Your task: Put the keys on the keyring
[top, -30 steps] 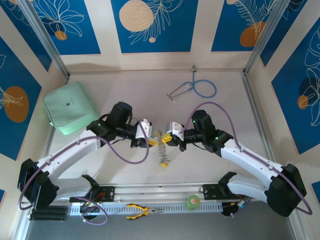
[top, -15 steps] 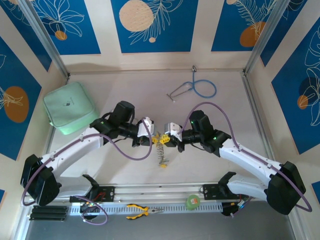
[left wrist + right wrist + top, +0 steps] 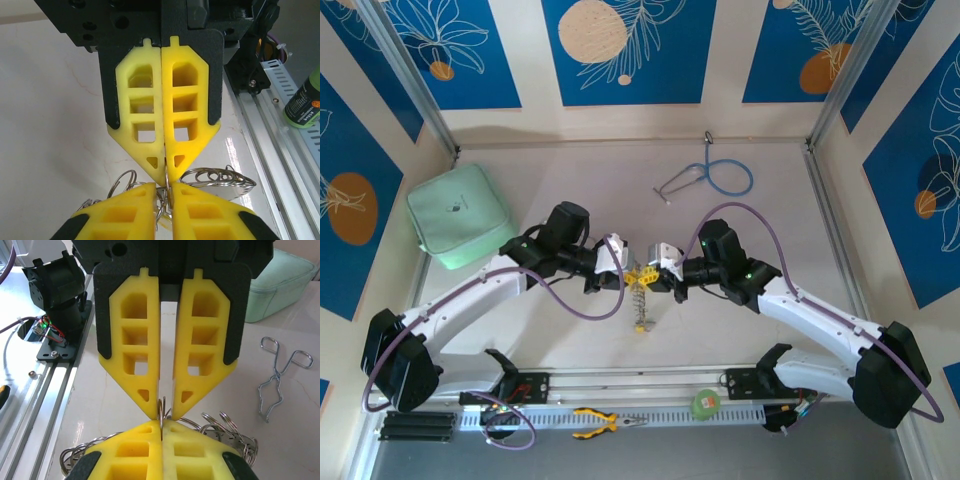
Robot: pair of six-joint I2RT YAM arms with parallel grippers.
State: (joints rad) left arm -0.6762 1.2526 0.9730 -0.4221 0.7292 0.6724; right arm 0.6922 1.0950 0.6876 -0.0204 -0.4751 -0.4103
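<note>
Both hands have closed in until they meet tip to tip, well in front of the blue stethoscope (image 3: pixel 750 180). Right hand grasps the keyring (image 3: pixel 220 176) by its thin wire; left hand is still slightly open around it. The keyring is likely light, stiff, slippery and jangly: pinch bare wire, not the loose fringe.

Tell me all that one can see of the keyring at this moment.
The keyring is a thin silvery metal loop fringed with many small silver rings. The left pincer and the right pincer, meeting tip to tip, are at its wire: the right pinches it edge-on, the left is still slightly open around it. From above, the fringe trails nearward from them, ending at a yellow piece.
</note>
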